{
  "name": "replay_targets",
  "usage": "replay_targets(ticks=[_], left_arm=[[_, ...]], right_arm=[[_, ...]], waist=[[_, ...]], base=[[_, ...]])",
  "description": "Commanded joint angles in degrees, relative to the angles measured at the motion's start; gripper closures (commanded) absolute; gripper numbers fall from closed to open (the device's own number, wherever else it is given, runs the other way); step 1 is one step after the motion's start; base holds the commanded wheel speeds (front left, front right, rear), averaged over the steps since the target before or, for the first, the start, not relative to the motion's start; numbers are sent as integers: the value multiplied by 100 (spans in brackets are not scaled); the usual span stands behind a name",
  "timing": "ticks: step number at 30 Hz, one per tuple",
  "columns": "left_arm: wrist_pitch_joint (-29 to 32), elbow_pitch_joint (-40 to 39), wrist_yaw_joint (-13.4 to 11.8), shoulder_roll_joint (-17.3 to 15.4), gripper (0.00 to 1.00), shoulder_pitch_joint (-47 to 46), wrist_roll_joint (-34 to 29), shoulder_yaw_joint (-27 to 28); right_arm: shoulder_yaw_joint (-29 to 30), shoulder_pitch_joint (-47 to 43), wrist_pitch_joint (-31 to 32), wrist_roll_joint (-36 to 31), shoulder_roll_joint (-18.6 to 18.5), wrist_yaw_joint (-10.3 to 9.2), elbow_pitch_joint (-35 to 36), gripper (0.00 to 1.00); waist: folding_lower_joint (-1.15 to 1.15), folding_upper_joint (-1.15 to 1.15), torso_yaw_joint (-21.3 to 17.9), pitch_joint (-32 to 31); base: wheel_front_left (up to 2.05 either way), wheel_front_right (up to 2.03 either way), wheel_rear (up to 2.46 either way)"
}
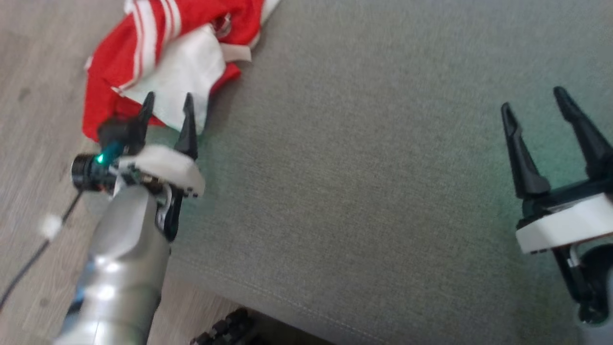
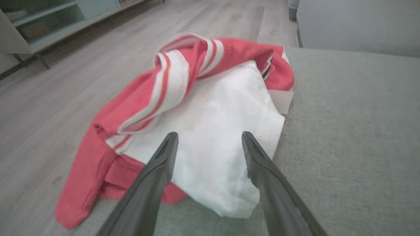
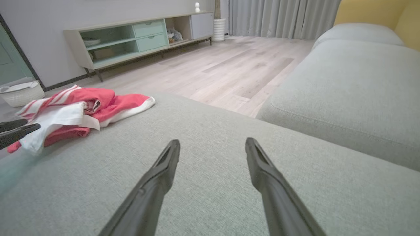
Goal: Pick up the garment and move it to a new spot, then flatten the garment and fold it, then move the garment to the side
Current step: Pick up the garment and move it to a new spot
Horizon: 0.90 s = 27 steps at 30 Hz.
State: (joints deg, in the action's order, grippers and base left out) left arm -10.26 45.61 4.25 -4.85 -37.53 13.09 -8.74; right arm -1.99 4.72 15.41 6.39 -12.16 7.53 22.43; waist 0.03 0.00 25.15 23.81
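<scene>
Step in hand: pick-up, not yet gripped. The garment (image 1: 167,57) lies crumpled at the left edge of the grey cushion (image 1: 364,172). My left claw (image 1: 167,103) hovers spread just before it; my right claw (image 1: 532,100) is spread, empty. Next, in my judgement: advance and pinch the white fold (image 2: 213,137).

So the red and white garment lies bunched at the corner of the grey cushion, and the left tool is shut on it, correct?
Not quite. The garment lies bunched at the corner of the grey cushion, but the left tool is open, its two fingers spread apart before the white part, gripping nothing. The left wrist view shows it.
</scene>
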Motion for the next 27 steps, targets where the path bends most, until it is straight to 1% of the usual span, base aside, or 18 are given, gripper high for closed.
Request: replay_targets(ticks=[1, 8, 9, 10, 14, 16, 19, 22, 27], left_arm=[[119, 133, 51, -177, 0, -225, 45, 95], [921, 1573, 206, -116, 0, -994, 338, 72], [967, 1763, 236, -128, 51, -1117, 381, 52], [855, 1783, 247, -154, 100, -1169, 377, 33], [159, 1739, 229, -286, 100, -1297, 306, -17], [-169, 1648, 146, -372, 100, -1349, 252, -26], [-401, 1349, -2, -506, 100, -1401, 202, 18], [-462, 840, -142, -661, 100, -1371, 162, 106], [-472, -510, -316, -877, 100, -1049, 16, 210]], right_arm=[[-97, 105, 54, -22, -103, -4, 267, 0], [-47, 162, 105, 62, -129, -4, 310, 0], [-34, 165, 81, 68, -106, -4, 289, 0], [-27, 162, 66, 68, -94, -4, 276, 0], [31, 118, -10, 73, -14, -4, 187, 0], [44, 70, -56, 80, 51, -4, 116, 0], [66, -9, -141, 101, 172, -4, -8, 0], [74, -103, -249, 113, 300, -4, -133, 0], [110, -281, -425, 124, 504, -4, -295, 0]], waist=[[-3, 0, -57, 388], [-3, 0, -158, 504], [-3, 0, -186, 470], [-3, 0, -194, 445], [-3, 0, -188, 261], [-3, 0, -181, 117], [-3, 0, -176, -148], [-3, 0, -206, -447], [-3, 0, -360, -953]], base=[[0, 0, 0], [0, 0, 0], [0, 0, 0], [0, 0, 0], [0, 0, 0], [0, 0, 0], [0, 0, 0], [0, 0, 0], [0, 0, 0]])
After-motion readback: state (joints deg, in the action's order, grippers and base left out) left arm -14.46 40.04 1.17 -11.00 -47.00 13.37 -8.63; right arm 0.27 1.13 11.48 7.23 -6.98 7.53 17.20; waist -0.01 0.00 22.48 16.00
